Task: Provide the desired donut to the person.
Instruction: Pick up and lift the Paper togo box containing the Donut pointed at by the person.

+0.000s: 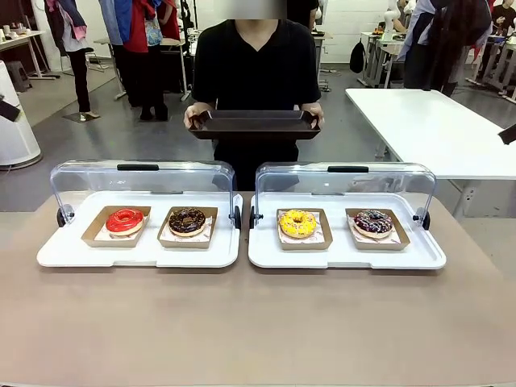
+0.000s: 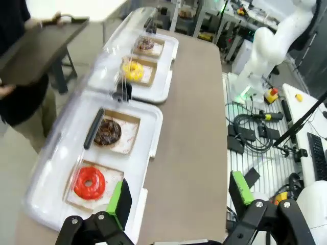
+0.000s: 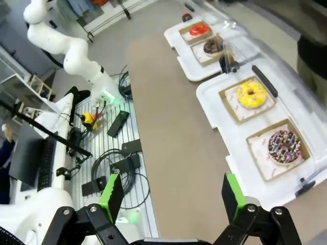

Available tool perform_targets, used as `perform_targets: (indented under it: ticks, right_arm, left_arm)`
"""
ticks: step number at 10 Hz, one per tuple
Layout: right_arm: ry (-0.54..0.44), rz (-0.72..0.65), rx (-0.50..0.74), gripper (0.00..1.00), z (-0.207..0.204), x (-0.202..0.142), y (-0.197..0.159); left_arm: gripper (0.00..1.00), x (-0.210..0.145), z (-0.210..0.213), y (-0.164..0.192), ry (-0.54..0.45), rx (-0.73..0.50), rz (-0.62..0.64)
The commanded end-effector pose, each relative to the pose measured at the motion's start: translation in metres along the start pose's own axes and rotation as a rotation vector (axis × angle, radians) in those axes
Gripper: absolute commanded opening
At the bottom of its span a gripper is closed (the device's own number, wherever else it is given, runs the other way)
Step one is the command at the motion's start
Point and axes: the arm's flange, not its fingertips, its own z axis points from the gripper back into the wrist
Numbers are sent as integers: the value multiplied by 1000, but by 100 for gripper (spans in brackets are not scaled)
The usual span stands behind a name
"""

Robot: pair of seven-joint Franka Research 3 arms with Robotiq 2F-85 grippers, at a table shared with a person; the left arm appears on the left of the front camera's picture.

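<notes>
Four donuts lie on brown paper trays in two white display cases: a red donut (image 1: 125, 220) (image 2: 89, 182) (image 3: 199, 29), a chocolate donut (image 1: 187, 220) (image 2: 107, 131) (image 3: 211, 46), a yellow donut (image 1: 297, 222) (image 2: 133, 70) (image 3: 251, 94) and a dark sprinkled donut (image 1: 372, 222) (image 2: 145, 43) (image 3: 284, 145). Nothing marks one out from the others. The person (image 1: 256, 60) stands at the far side holding a dark serving tray (image 1: 255, 122) (image 2: 38, 46) in both hands. My left gripper (image 2: 181, 196) hangs open high above the table's left end. Above the right end my right gripper (image 3: 171, 196) is open too, with nothing between its fingers.
Both white cases (image 1: 48, 256) (image 1: 431, 260) have clear lids (image 1: 145, 179) tilted up at the back. Bare brown tabletop (image 1: 258, 322) lies in front of them. A white table (image 1: 435, 129) stands behind on the right. Cables and boxes (image 2: 250, 135) (image 3: 120, 153) lie on the slatted metal platform beside the arm bases.
</notes>
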Motion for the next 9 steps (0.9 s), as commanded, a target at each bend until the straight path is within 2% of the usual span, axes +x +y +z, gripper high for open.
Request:
perform_targets:
  ticks: [1, 3, 9]
  right_arm:
    - [-108, 66, 31, 100, 8, -7, 4]
    - [-186, 87, 17, 100, 18, -12, 12]
    - [-188, 80, 13, 100, 28, -13, 23]
  left_arm:
    - [100, 1, 1, -15, -115, -3, -63]
    - [100, 2, 5, -21, -118, 12, -71]
    - [100, -2, 6, -28, -98, 25, -39]
